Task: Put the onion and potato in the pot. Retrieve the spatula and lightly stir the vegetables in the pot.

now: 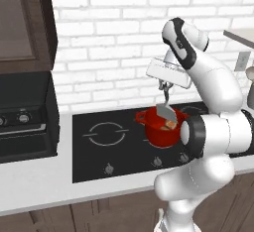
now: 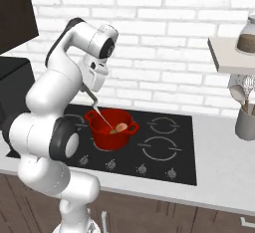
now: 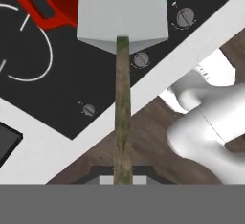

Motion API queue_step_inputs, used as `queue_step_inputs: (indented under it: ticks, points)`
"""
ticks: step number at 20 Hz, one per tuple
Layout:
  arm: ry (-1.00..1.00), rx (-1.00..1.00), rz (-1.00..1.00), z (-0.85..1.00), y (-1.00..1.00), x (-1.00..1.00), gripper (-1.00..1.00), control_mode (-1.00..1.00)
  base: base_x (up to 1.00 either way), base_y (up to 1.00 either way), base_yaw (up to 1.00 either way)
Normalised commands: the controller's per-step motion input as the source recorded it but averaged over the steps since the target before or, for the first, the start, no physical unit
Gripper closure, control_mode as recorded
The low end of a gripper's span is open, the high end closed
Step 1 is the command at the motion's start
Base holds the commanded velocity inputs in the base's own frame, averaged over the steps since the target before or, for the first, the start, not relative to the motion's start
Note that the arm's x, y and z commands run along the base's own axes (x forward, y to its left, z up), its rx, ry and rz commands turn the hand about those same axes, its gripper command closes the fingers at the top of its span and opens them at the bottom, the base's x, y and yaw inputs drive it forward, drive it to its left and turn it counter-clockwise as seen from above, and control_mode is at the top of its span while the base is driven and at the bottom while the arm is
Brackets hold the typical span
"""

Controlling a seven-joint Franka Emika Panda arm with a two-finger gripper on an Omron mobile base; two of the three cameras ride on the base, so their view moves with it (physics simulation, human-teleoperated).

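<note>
Stove point(image 1: 99, 151) on tabletop point(image 1: 39, 186). Red pot point(image 1: 161, 132) on stove. Spatula point(image 1: 165, 111) blade dips in pot, jaws clamped on its handle. Onion point(image 2: 121, 127), potato point(image 2: 114, 132) inside pot. Stir slow, small circles, no bumping pot.
</note>
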Motion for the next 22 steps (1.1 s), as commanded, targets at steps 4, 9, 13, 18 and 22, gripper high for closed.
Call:
queue_step_inputs:
  ticks: [4,9,13,18,22]
  points:
    - [-0.05,0.03,0.00,-0.08,0.01,0.43,1.00,-1.00,0.00,0.00,0.00]
    - [-0.03,0.11,-0.16,0.00,0.00,0.28,1.00,-1.00,0.00,0.00,0.00]
    - [0.00,0.13,-0.16,0.00,0.00,0.18,1.00,-1.00,0.00,0.00,0.00]
    - [-0.01,0.02,-0.06,-0.18,-0.06,0.00,1.00,-1.00,0.00,0.00,0.00]
    - [-0.04,0.00,0.00,-0.27,-0.17,0.02,1.00,-1.00,0.00,0.00,0.00]
